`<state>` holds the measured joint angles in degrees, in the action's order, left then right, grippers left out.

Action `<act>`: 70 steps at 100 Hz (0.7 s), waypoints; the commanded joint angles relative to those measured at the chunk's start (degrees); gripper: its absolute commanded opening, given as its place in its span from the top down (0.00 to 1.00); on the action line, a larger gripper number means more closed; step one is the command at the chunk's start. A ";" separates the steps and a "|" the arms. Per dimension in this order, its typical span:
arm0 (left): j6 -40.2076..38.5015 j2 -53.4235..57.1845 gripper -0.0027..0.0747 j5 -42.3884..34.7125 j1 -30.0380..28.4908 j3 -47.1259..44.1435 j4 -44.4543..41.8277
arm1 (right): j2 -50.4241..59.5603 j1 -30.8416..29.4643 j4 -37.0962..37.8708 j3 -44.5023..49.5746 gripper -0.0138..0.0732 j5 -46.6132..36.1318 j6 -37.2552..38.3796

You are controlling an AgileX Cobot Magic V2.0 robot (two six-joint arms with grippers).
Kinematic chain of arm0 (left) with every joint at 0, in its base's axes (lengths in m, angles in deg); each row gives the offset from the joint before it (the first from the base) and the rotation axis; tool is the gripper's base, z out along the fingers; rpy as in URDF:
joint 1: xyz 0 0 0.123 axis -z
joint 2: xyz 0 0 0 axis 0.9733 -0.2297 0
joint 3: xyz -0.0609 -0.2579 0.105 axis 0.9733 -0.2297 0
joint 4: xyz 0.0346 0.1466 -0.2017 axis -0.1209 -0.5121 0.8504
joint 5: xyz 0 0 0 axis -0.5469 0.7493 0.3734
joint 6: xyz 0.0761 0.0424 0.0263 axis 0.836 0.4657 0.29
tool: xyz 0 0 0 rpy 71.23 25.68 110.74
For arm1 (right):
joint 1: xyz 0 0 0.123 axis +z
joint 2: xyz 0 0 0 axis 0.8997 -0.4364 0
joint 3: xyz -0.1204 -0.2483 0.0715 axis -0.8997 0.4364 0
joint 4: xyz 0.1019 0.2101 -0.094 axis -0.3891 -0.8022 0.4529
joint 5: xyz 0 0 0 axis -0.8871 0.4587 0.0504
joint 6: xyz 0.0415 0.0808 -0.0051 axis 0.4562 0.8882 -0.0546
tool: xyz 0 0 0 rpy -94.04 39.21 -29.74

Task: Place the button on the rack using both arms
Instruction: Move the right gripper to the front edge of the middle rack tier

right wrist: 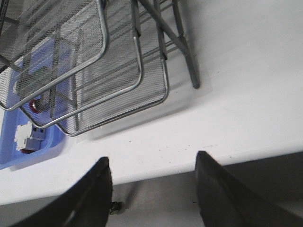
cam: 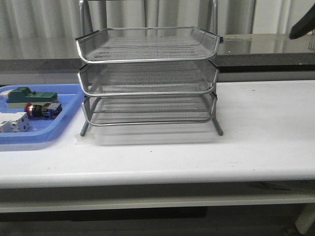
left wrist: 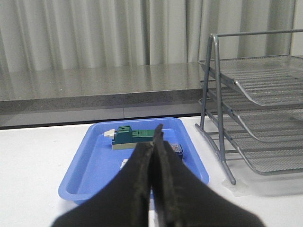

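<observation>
I judge nothing done: the button [cam: 38,109] lies in the blue tray [cam: 59,127] at the bench's left edge, rack [cam: 147,78] bare, left gripper [left wrist: 154,142] clenched empty, right gripper [right wrist: 151,179] released.

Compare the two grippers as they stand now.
The left gripper has its fingers pressed shut; the right gripper is spread wide open. The left gripper points toward the blue tray; the right gripper looks down at the rack and table edge. Both are black and hold nothing.
</observation>
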<state>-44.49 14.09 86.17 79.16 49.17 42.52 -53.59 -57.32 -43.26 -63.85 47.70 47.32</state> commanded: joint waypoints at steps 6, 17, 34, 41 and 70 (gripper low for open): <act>-0.62 1.79 0.99 -4.15 0.31 -1.87 0.14 | -5.09 3.00 -12.90 -2.09 0.36 -6.56 -9.83; -0.62 1.79 0.99 -4.15 0.31 -1.87 0.14 | -9.96 4.91 -22.05 -2.16 0.36 -8.67 -16.58; -0.62 1.79 0.99 -4.15 0.31 -1.87 0.14 | -17.21 5.06 -34.26 -3.98 0.36 -7.04 -28.67; -0.62 1.79 0.99 -4.15 0.31 -1.87 0.14 | -20.00 5.06 -38.87 -5.97 0.36 -4.69 -33.40; -0.62 1.79 0.99 -4.15 0.31 -1.87 0.14 | -31.14 5.06 -52.68 -13.88 0.36 0.69 -43.83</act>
<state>-44.49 14.09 86.17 79.16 49.17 42.52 -84.00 -52.14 -91.55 -74.48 45.80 6.16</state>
